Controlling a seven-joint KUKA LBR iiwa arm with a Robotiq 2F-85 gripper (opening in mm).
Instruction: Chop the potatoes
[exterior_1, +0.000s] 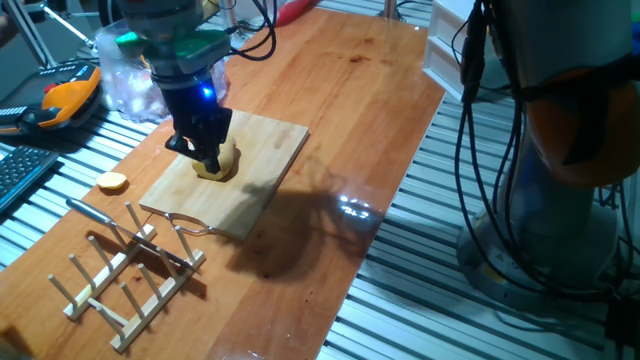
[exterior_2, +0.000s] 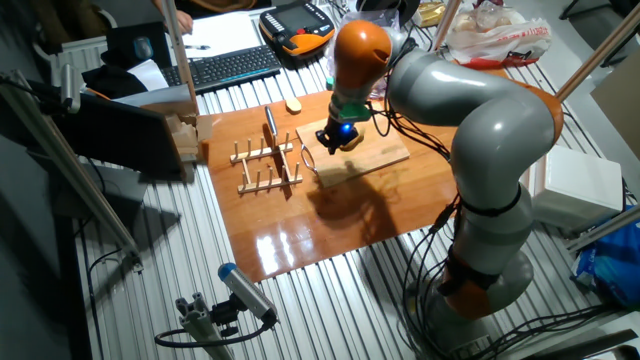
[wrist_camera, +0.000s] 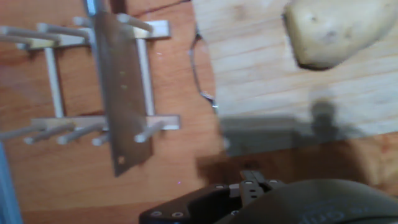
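Note:
A pale yellow-tan potato (exterior_1: 226, 160) lies on the wooden cutting board (exterior_1: 262, 150). In the hand view the potato (wrist_camera: 333, 31) sits at the top right on the board (wrist_camera: 280, 81). My gripper (exterior_1: 209, 158) hangs high over the board, its fingertips well above the potato; in the other fixed view it (exterior_2: 337, 140) hides the potato. The fingers do not show in the hand view, and I cannot tell how far apart they are. A knife (wrist_camera: 121, 93) lies across the wooden peg rack (wrist_camera: 56, 118), left of the board, also seen in both fixed views (exterior_1: 150, 245).
A small orange-yellow slice (exterior_1: 112, 182) lies on the table left of the board. A bent metal wire (exterior_1: 190, 222) sits at the board's near corner. A clear plastic bag (exterior_1: 125, 80), a teach pendant (exterior_1: 60, 100) and a keyboard (exterior_2: 230, 65) lie behind.

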